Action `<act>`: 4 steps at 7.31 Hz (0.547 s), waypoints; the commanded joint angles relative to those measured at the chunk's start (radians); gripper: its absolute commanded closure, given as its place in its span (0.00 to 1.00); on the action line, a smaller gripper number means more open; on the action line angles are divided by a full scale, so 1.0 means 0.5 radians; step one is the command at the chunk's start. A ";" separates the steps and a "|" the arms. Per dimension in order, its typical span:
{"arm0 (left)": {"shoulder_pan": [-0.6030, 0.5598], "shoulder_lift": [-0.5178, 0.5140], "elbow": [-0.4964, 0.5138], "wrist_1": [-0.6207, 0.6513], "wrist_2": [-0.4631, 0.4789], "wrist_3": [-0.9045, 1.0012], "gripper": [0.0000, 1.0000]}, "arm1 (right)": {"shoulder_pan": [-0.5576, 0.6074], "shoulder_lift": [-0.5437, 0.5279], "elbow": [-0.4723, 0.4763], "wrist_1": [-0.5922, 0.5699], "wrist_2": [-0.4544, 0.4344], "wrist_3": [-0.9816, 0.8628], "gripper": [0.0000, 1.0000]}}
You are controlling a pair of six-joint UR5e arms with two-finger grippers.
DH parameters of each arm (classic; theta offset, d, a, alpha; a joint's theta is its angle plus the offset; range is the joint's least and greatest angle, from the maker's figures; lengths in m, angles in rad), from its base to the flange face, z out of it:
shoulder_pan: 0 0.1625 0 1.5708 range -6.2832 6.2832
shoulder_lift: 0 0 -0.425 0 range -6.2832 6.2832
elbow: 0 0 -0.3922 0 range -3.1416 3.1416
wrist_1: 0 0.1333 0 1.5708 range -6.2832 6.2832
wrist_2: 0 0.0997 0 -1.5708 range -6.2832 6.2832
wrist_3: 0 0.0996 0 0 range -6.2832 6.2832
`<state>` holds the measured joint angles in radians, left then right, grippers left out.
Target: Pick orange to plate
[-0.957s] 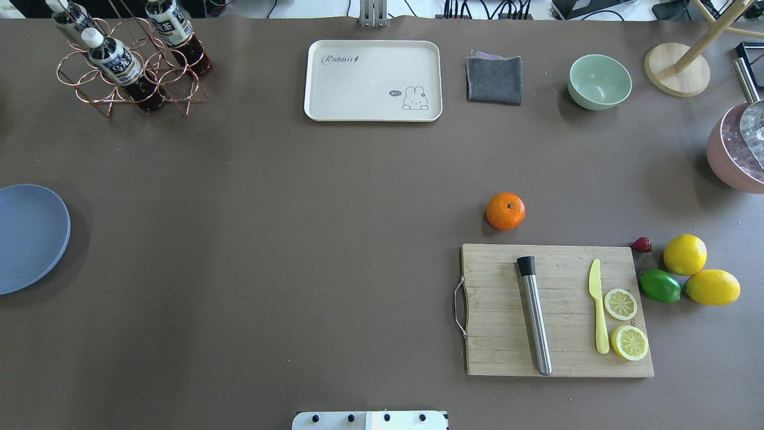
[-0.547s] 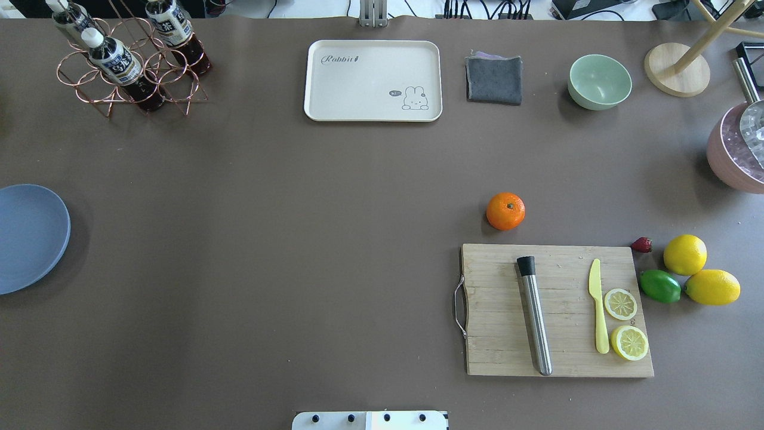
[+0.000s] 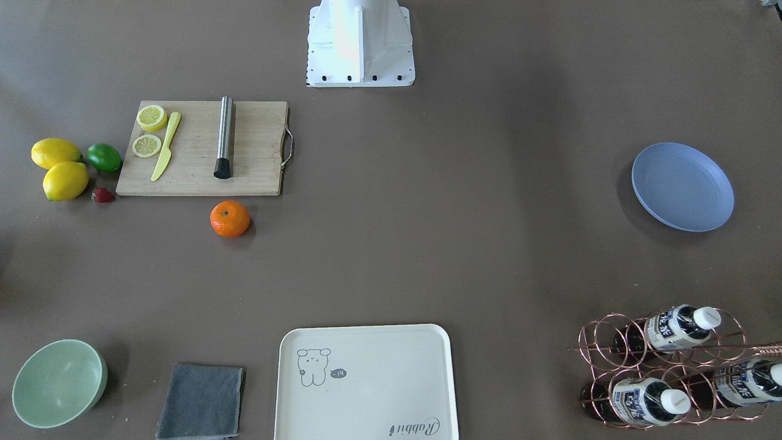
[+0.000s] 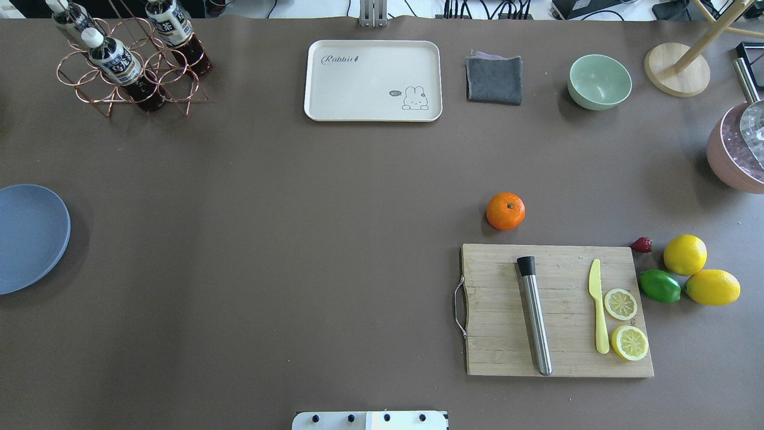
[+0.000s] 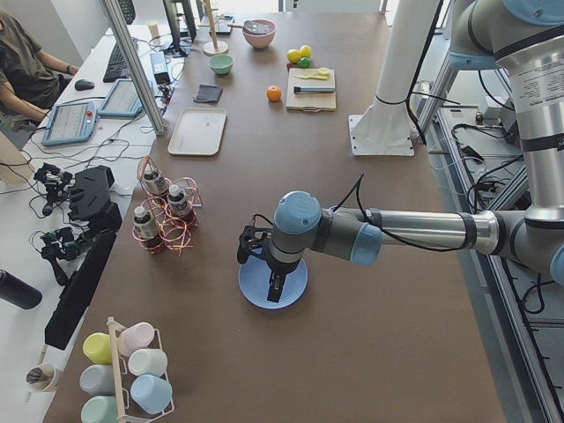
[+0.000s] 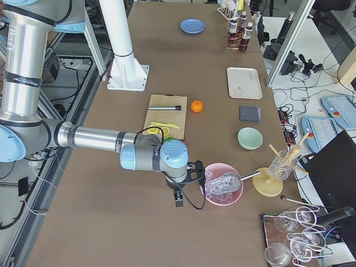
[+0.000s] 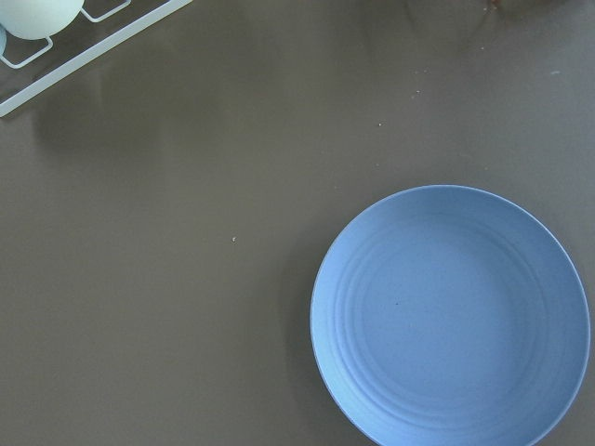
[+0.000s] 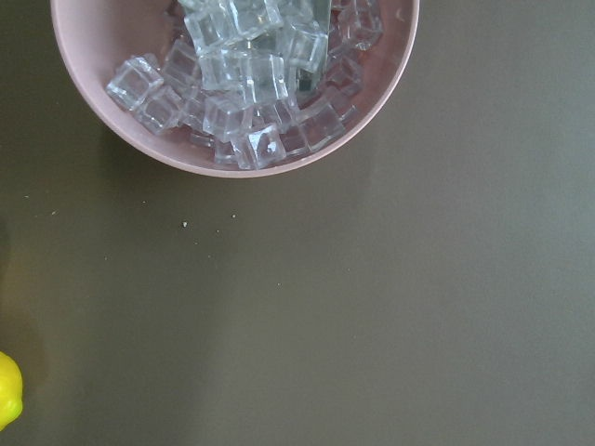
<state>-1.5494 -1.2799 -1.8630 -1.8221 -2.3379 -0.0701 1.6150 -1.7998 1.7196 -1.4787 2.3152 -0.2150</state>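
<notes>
The orange [image 4: 505, 211] rests on the brown table just beyond the wooden cutting board [image 4: 557, 310], also seen as the orange [image 3: 230, 219] and the orange [image 5: 274, 92]. The blue-lavender plate [image 4: 27, 239] lies bare at the table's left end, filling the lower right of the left wrist view as the plate [image 7: 451, 316]. My left gripper [image 5: 274, 293] hangs over the plate [image 5: 254, 295]; it is open and empty. My right gripper [image 6: 178, 199] hovers near a pink bowl at the other end, far from the orange [image 6: 196, 106]; it is open and empty too.
The pink bowl of ice cubes [image 8: 232, 84] sits under the right wrist. Two lemons [image 4: 685, 254], a lime [image 4: 660, 286] and a strawberry [image 4: 641, 244] lie right of the board. A cream tray [image 4: 373, 80], grey cloth [image 4: 494, 79], green bowl [image 4: 599, 82] and bottle rack [image 4: 128, 60] line the far edge.
</notes>
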 commanded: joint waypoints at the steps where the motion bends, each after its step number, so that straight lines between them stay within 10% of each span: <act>1: 0.055 -0.041 0.105 -0.028 0.006 -0.010 0.02 | -0.045 0.010 0.015 0.006 0.030 -0.006 0.00; 4: 0.312 -0.176 0.497 -0.535 0.000 -0.351 0.02 | -0.125 0.019 0.018 0.098 0.122 -0.003 0.00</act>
<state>-1.4677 -1.3362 -1.7127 -1.9626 -2.3383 -0.1386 1.5681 -1.7913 1.7280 -1.4586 2.3601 -0.2179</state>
